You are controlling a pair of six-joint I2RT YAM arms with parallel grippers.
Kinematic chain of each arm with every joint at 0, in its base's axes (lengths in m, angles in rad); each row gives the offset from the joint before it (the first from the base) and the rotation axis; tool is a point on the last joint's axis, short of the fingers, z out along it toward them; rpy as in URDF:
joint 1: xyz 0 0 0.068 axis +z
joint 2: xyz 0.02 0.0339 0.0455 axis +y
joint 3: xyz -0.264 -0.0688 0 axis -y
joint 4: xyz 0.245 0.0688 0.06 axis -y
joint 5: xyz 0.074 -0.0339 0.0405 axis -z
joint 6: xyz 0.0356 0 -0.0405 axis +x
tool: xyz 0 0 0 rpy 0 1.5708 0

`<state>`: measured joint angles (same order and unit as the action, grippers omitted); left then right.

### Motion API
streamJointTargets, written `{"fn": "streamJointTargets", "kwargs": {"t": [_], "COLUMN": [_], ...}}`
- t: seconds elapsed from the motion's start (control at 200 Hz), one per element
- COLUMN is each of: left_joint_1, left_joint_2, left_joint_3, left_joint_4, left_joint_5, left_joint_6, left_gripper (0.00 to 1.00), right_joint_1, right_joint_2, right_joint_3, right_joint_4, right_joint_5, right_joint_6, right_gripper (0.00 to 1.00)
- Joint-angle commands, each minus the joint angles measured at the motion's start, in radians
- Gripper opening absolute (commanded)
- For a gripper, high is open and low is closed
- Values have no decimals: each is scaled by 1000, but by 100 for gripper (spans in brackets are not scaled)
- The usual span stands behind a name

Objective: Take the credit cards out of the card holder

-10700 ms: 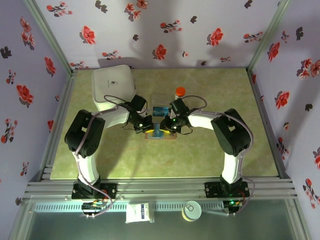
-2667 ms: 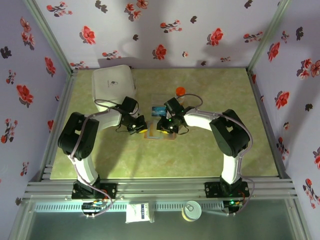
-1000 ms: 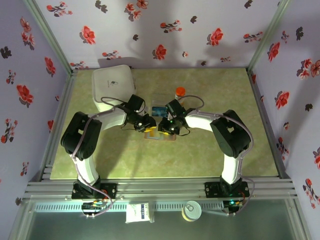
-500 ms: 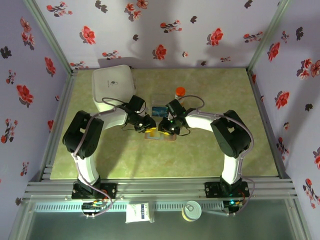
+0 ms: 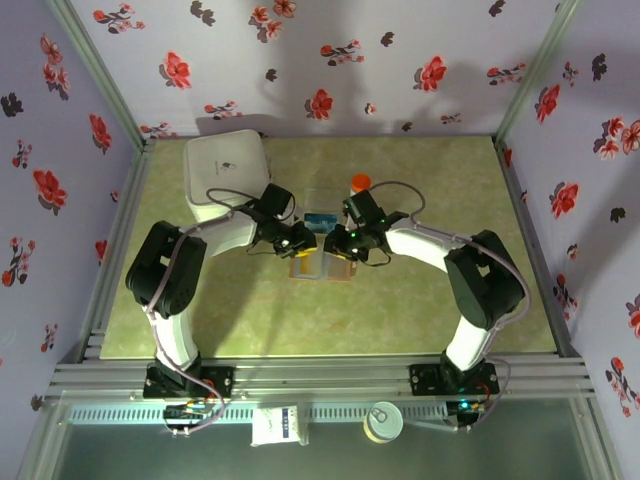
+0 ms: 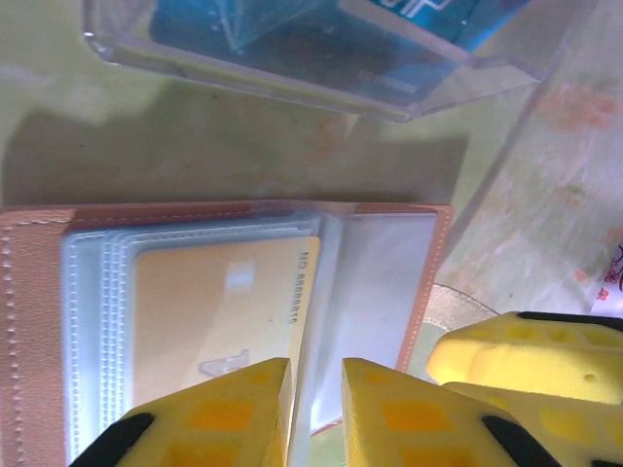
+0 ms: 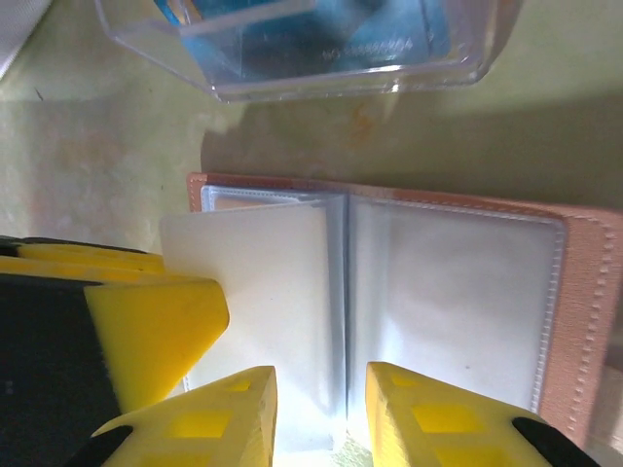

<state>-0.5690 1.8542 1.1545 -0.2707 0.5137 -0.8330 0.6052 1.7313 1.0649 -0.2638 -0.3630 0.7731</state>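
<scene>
card holder (image 5: 322, 268): on table (image 5: 420, 300) | clear box (image 5: 320, 221): just behind | credit cards (image 7: 321, 29): in box

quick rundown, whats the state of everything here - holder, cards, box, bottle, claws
card holder: open, lying flat, sleeves up
tan card: in a sleeve of the holder, not yet out
teal cards: inside the clear plastic box
white container: lid on
orange-capped bottle: upright, capped
left claw: narrow gap, over the sleeves, grip unclear
right claw: narrow gap, over the holder's fold, grip unclear
</scene>
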Motion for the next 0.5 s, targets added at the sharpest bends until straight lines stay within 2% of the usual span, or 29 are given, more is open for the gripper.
{"fn": "streamJointTargets", "kwargs": {"t": [0.0,0.495], "left_joint_1": [-19,-73], "left_joint_2": [4,94], "left_joint_3": [36,119], "left_joint_4": [-28,-25], "left_joint_5": [26,34], "left_joint_6": [-10,-28], "left_gripper": [19,20], "right_joint_1": [-21,-76], "right_joint_2": [-51,-163], "right_joint_3": [-25,-94], "right_joint_4": [-35,-64], "right_joint_5": [37,55], "right_joint_6": [-27,-53], "right_gripper": [30,31]}}
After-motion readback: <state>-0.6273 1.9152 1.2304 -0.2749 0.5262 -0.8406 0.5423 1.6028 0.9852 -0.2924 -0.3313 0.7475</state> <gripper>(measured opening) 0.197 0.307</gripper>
